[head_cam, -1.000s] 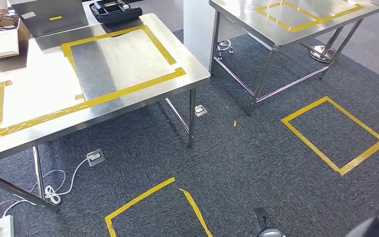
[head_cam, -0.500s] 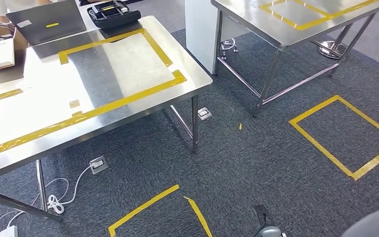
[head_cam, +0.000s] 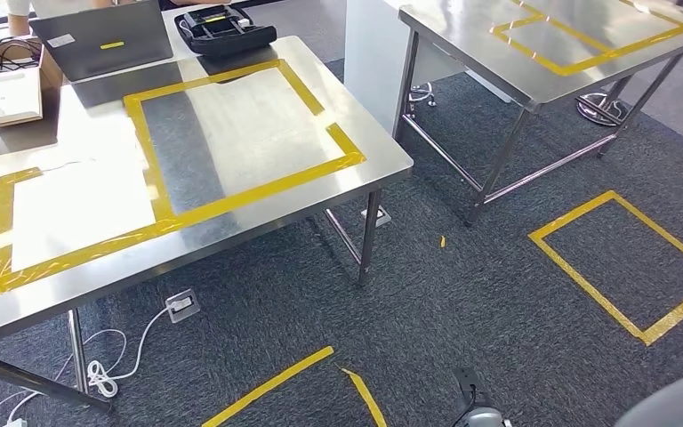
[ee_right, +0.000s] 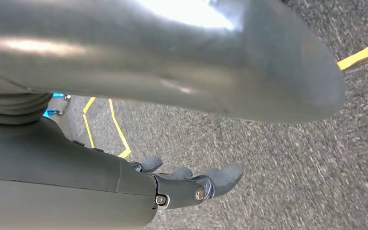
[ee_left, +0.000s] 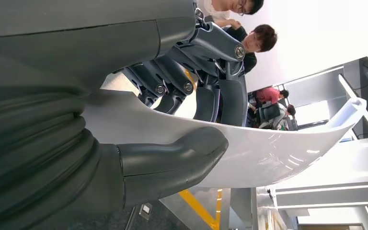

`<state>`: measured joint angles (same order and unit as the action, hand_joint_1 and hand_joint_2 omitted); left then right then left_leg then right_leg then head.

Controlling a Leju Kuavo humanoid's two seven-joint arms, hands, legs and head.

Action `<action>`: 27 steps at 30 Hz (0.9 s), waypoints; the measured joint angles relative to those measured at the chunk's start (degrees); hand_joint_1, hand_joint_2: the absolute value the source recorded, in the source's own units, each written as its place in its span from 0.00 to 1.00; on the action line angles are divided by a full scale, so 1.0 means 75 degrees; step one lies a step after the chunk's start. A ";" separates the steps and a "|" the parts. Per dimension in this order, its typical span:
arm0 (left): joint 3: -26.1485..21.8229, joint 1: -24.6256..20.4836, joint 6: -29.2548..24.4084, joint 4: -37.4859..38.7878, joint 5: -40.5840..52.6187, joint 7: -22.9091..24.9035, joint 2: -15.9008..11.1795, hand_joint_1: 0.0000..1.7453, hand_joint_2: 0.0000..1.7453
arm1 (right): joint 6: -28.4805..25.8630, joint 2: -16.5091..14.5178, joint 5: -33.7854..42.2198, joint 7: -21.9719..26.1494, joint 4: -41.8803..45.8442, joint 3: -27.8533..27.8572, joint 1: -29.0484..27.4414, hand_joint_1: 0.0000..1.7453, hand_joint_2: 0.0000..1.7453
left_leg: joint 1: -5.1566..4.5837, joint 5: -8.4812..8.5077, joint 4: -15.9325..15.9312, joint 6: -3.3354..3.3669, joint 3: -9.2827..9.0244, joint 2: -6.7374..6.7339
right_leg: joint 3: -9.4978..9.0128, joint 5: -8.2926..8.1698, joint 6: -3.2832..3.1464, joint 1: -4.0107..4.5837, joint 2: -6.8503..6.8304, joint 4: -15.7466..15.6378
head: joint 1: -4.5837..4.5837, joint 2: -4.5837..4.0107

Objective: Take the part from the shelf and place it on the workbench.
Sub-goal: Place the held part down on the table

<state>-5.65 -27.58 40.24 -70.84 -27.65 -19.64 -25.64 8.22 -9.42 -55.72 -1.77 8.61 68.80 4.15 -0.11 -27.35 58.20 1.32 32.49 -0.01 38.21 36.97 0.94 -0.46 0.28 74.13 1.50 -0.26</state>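
Observation:
A white curved part [ee_left: 278,153], glossy and long, is gripped by my left hand [ee_left: 139,160], with the thick thumb [ee_left: 187,148] under it and the dark fingers [ee_left: 220,96] over its other face. The steel workbench [head_cam: 80,200], marked with yellow tape rectangles, stands at the left of the head view with its near corner towards me. My right hand [ee_right: 191,184] hangs over the grey carpet with its fingers stretched out and nothing in it.
A laptop [head_cam: 98,40], a black case [head_cam: 227,27] and a cardboard box [head_cam: 0,84] sit along the workbench's far edge. A second steel table [head_cam: 462,27] stands at the back right. Yellow tape squares [head_cam: 622,262] mark the carpet. White cables [head_cam: 98,374] lie under the workbench.
The whole head picture has shifted: the camera has moved, and the workbench now sits lower and further right in the picture, looking a little nearer.

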 joint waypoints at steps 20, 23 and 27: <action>0.0440 -0.0536 0.0020 0.0749 0.0101 -0.0176 0.0125 1.00 1.00 | 0.0032 -0.0005 0.0037 0.0030 -0.0003 0.0033 -0.0051 0.00 0.00 | 0.0060 0.0171 0.0603 -0.0444 0.0687 0.0011 | -0.1078 -0.0992 -0.0362 0.0008 0.0054 -0.2088 | -0.0056 0.0000; 0.0509 -0.0634 0.0010 0.0893 0.0178 -0.0238 0.0154 1.00 1.00 | 0.0038 -0.0004 0.0039 0.0039 -0.0002 0.0038 -0.0037 0.00 0.00 | 0.0009 0.0372 0.0060 -0.0302 0.0540 -0.0002 | -0.1187 -0.0862 -0.0214 0.0032 0.0057 -0.2055 | -0.0069 0.0000; 0.0592 -0.0792 0.0001 0.1023 0.0221 -0.0339 0.0196 1.00 1.00 | 0.0043 -0.0009 0.0042 0.0051 -0.0002 0.0044 -0.0018 0.00 0.00 | 0.0049 0.0380 -0.0008 -0.0112 0.0337 0.0003 | -0.0939 -0.0672 -0.0086 0.0025 0.0024 -0.1495 | -0.0055 0.0000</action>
<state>-1.21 -33.52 40.25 -63.17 -25.99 -22.18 -24.17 8.54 -9.49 -55.41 -1.38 8.60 69.13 4.01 0.26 -24.50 58.14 0.48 35.02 0.01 31.17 31.93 0.30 -0.27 0.46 62.92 1.08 -0.26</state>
